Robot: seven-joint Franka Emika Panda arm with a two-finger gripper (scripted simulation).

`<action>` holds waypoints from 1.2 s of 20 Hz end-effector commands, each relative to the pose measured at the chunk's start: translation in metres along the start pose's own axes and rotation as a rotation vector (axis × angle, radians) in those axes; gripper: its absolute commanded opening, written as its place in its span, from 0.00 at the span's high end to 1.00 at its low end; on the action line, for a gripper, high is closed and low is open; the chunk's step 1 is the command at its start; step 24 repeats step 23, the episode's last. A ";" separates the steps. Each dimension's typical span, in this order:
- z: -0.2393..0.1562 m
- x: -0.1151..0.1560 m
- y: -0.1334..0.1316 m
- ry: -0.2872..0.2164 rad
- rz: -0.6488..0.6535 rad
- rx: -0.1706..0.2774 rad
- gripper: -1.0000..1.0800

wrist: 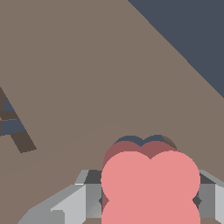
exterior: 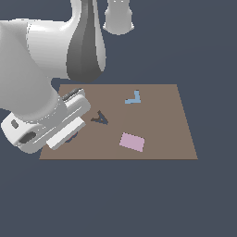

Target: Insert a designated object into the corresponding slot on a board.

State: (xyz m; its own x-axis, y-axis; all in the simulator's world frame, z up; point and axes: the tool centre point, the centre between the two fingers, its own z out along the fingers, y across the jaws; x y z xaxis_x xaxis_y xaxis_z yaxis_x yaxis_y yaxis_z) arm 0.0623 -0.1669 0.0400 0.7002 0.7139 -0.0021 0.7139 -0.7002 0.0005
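Observation:
In the wrist view, the coral-red flower-like block (wrist: 150, 183) sits between my gripper's (wrist: 150, 199) two grey fingers (wrist: 89, 197), which are shut on it. Just past the block, the lobed rim of the dark navy flower-shaped slot (wrist: 131, 140) shows in the brown board (wrist: 87, 65). The block stands right over the slot, and I cannot tell how deep it sits. In the exterior view the gripper (exterior: 69, 135) is low over the board's (exterior: 157, 129) near corner on that view's left. The arm hides the block and nearly all of the slot there.
A dark letter-A-shaped cutout (exterior: 99, 118) lies mid-board and shows in the wrist view (wrist: 13, 127). A pale pink rectangle (exterior: 132, 141) and a light blue L-shaped piece (exterior: 133, 98) lie on the board. The arm's bulky white links (exterior: 41, 55) overhang the board's left part.

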 end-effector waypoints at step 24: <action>0.010 0.001 0.005 0.000 -0.018 0.000 0.04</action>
